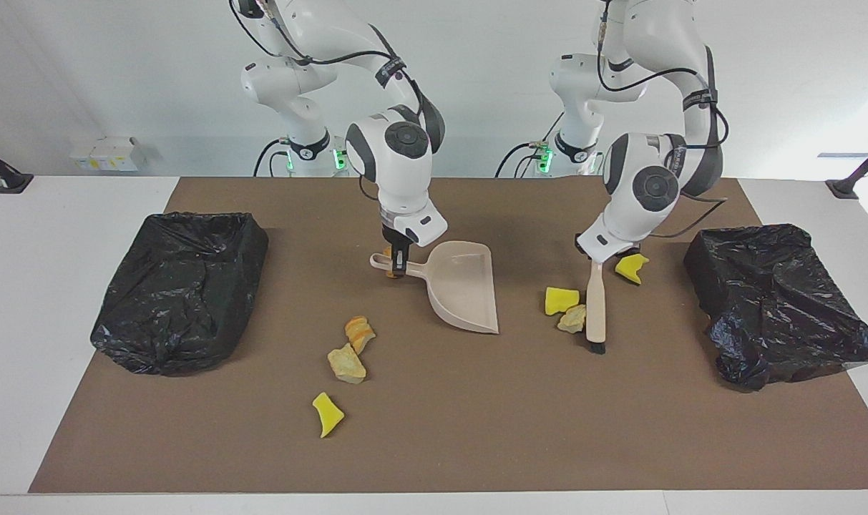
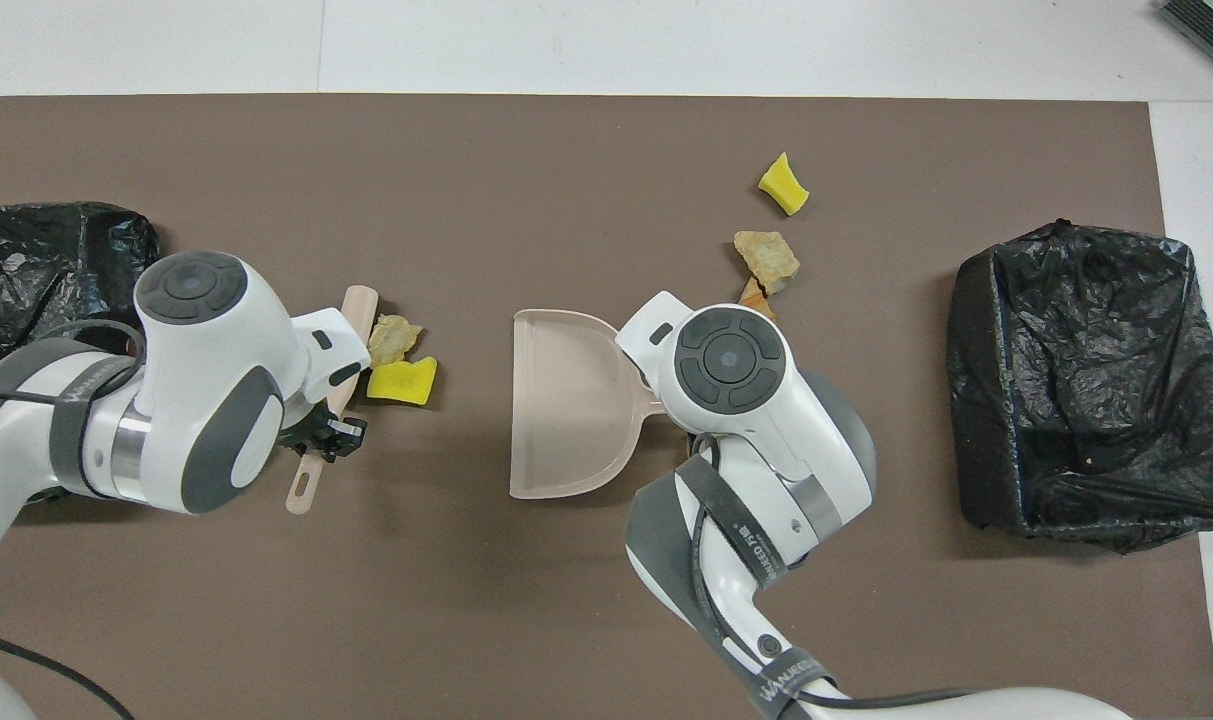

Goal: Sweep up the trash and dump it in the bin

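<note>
Across the brown mat (image 1: 434, 443), facing view: right gripper (image 1: 398, 266) clamped on the dustpan (image 1: 464, 295) handle at mid-mat, pan mouth turned to the left arm's end. Left gripper (image 1: 597, 256) closed on the brush (image 1: 595, 309), whose bristle side touches a yellow sponge piece (image 1: 561, 300) and a tan lump (image 1: 572, 320); another sponge scrap (image 1: 630, 267) lies on the brush's bin side. Three scraps (image 1: 348, 363) sit nearer the mat's front edge, unswept. Pan empty; nothing visibly dumped.

Overhead view: brush (image 2: 351, 330) pushes sponge (image 2: 402, 381) and lump (image 2: 392, 338) toward the dustpan (image 2: 566, 410), a gap left. Black-lined bins (image 2: 1086, 380) at both mat ends. White table, pale wall.
</note>
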You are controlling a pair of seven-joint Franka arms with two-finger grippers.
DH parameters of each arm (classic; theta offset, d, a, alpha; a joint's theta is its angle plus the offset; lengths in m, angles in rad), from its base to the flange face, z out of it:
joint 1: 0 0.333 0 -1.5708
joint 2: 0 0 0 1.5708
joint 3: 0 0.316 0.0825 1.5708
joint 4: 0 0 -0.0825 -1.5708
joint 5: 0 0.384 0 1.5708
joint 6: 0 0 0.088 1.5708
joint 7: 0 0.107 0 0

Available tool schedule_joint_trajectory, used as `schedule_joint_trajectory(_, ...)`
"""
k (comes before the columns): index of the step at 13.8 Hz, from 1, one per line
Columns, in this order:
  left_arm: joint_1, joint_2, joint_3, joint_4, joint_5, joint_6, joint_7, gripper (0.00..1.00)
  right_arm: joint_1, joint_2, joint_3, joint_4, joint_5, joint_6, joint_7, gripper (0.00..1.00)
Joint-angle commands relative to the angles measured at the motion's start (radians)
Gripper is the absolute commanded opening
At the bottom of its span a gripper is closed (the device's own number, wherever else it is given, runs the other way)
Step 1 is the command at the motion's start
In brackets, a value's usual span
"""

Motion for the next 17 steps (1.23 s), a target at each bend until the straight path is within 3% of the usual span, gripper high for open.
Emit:
schedule_joint_trajectory(1, -0.056, -0.040, 0.013, -0.021, -0.016, -0.017, -0.090, 0.00, -0.003, 0.002, 0.006, -0.006, -0.023, 0.004, -0.020, 0.00)
schedule_joint_trajectory(6, -0.044, -0.117, 0.022, -0.012, -0.048, -0.129, -0.208, 0.00, -0.003, 0.002, 0.006, -0.008, -0.023, 0.004, -0.017, 0.00)
schedule_joint_trajectory(8, -0.027, -0.161, 0.027, -0.007, -0.045, -0.195, -0.343, 0.00, -0.001, 0.002, 0.006, -0.008, -0.023, 0.004, -0.005, 0.00)
schedule_joint_trajectory(13, 0.118, -0.209, 0.027, -0.021, -0.011, -0.307, -0.345, 0.00, -0.001, 0.002, 0.006, -0.008, -0.023, 0.004, -0.005, 0.00)
schedule_joint_trajectory(17, 0.207, -0.295, 0.027, -0.155, 0.036, -0.271, -0.339, 0.00, -0.001, 0.002, 0.006, -0.008, -0.023, 0.003, -0.005, 0.00)
